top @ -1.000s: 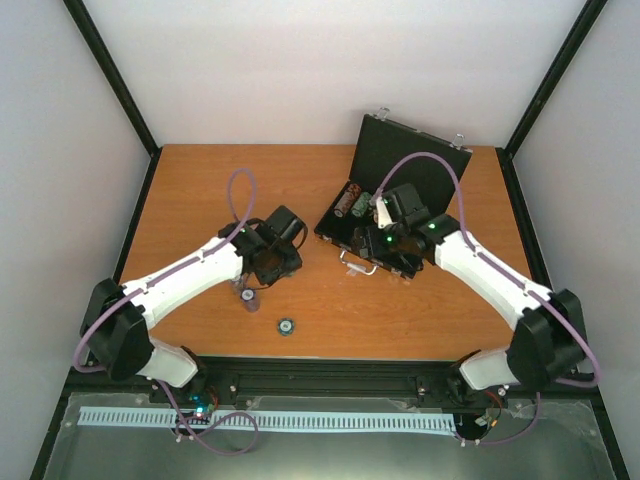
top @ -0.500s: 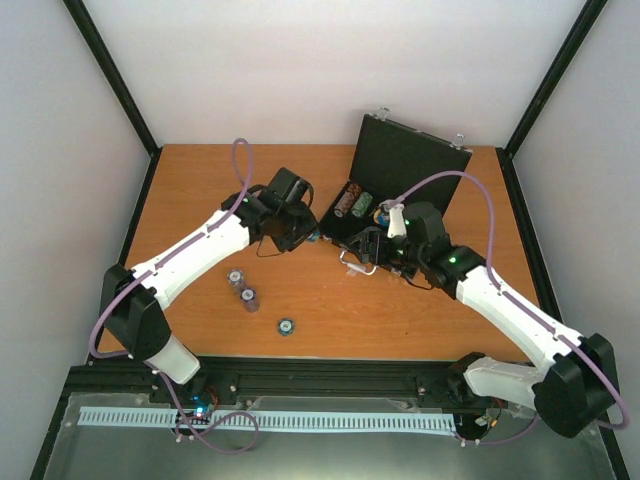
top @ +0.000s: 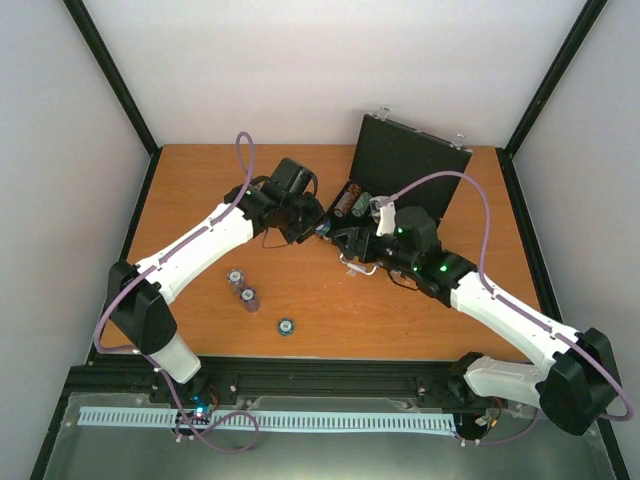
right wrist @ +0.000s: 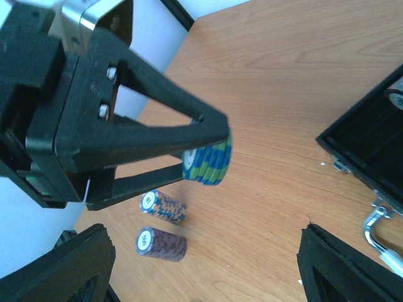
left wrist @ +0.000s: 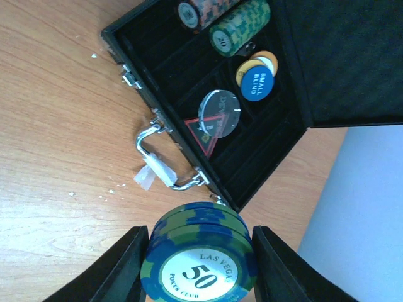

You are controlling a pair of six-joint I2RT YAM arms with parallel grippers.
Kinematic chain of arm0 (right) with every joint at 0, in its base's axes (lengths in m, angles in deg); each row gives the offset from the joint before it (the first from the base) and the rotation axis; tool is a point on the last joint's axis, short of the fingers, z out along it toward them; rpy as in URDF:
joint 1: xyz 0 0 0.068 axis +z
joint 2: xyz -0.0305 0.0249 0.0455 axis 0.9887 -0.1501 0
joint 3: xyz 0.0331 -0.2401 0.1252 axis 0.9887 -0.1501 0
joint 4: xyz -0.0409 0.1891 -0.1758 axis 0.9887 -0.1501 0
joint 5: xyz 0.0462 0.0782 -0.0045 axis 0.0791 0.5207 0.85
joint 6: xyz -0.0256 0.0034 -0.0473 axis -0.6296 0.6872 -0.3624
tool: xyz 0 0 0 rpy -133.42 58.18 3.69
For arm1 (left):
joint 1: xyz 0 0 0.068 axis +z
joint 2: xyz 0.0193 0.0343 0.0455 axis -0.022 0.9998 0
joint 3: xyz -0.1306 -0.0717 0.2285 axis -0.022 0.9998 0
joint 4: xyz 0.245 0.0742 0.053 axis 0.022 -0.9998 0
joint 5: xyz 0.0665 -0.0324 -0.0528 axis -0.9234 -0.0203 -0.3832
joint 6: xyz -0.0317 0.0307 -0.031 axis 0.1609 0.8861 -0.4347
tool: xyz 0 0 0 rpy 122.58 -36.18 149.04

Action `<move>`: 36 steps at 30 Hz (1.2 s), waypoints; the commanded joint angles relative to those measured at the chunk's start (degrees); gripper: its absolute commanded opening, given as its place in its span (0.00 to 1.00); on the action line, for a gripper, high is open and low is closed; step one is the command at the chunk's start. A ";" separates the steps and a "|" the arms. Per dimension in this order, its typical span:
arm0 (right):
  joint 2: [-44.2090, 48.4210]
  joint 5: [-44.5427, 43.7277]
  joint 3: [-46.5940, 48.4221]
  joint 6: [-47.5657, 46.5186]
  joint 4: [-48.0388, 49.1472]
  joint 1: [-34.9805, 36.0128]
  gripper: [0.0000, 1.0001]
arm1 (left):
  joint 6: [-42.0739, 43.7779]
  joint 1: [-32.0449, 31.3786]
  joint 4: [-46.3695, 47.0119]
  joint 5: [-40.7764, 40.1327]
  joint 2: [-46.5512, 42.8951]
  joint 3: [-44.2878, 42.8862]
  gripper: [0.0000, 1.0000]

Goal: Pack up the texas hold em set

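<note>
The texas hold em set is split between its case [top: 410, 170] and the counter [top: 190, 190]. The case, flat and black, lies open at the far right of the counter. Its lid stands up behind and its silver handle [left wrist: 165, 165] faces my arms.

My left tool [left wrist: 200, 264] is clamped on a blue-and-green stack [left wrist: 200, 255] of chips marked 50 and holds it above the wood, just beside the case's handle edge. My right tool [right wrist: 208, 270] hangs near that same front edge, pointed at the left one, fingers spread wide with nothing between them.

Inside the case, two stacks lie on their sides at the far end: a reddish stack [left wrist: 200, 9] and a green stack [left wrist: 242, 25]. On the counter, well left of the case, a blue-speckled stack [right wrist: 162, 206] and a purple stack [right wrist: 160, 244] lie side by side.

Nearer the handle, in the case, a clear round disc [left wrist: 221, 112] overlaps a dark triangular token [left wrist: 203, 135]. Next to them a blue disc [left wrist: 257, 85] reading small blind rests on a yellow disc [left wrist: 267, 61]. A lone round piece [top: 286, 326] sits nearest my arms, too small to read.
</note>
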 commanded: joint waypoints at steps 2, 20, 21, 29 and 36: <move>-1.09 -3.79 -0.45 2.04 6.30 3.47 0.81 | -0.90 0.34 0.57 1.12 -0.28 -4.68 0.01; -10.43 -6.37 5.55 2.57 11.93 4.08 0.78 | -1.16 0.34 0.37 1.92 -4.18 -2.87 0.01; -10.57 -6.34 5.55 2.88 12.29 4.09 0.77 | -1.16 0.38 0.32 1.92 -4.34 -2.79 0.01; -12.47 -5.44 6.29 3.97 14.48 4.11 0.75 | -0.94 0.34 0.29 2.00 -4.71 -2.49 0.01; -12.81 -5.44 6.85 5.20 16.81 4.09 0.74 | -0.81 0.41 0.61 2.44 -4.19 -2.83 0.01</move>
